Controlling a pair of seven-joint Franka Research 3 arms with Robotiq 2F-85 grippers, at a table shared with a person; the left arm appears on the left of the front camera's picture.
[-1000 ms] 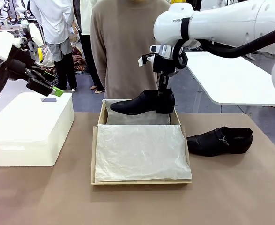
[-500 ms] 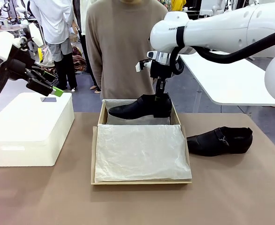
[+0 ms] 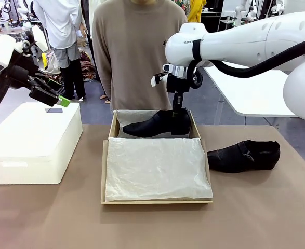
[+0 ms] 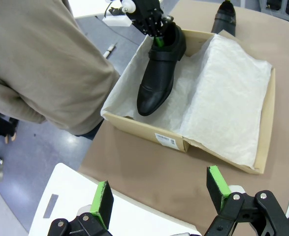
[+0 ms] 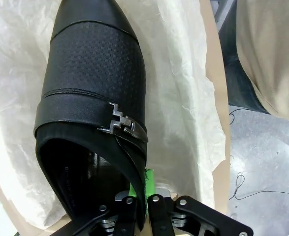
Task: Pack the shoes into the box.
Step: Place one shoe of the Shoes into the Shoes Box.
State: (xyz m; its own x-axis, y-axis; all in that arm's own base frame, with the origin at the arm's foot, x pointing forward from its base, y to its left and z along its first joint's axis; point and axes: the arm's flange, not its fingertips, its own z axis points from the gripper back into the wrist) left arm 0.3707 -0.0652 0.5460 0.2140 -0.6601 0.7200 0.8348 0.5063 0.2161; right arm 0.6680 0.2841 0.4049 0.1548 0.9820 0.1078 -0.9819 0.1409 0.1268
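The right fingers (image 3: 177,99) come down from above and pinch the heel collar of one shoe (image 3: 155,123), with the leather wall of the heel caught between them, one finger inside the opening and one outside. That shoe sits low in the far end of the box (image 3: 105,171), lying across its width with the slim toe towards the box's left wall and the heel near its right wall. It is over the crumpled white tissue (image 3: 155,168) that lines the box, but whether the sole bears on the paper cannot be told. A strap with a small metal buckle crosses its top. More tissue lies in a broad, puffed sheet over the near part of the box. The second shoe (image 3: 243,155) rests on its sole on the tabletop (image 3: 152,228) just outside the box's right wall, toe towards the box. The left fingers (image 3: 64,101) are spread wide with nothing between them, raised well to the left of the box above a white plastic box (image 3: 32,140), which stands apart from the box's left wall. A person (image 3: 136,52) in a tan sweater stands just beyond the box's far end
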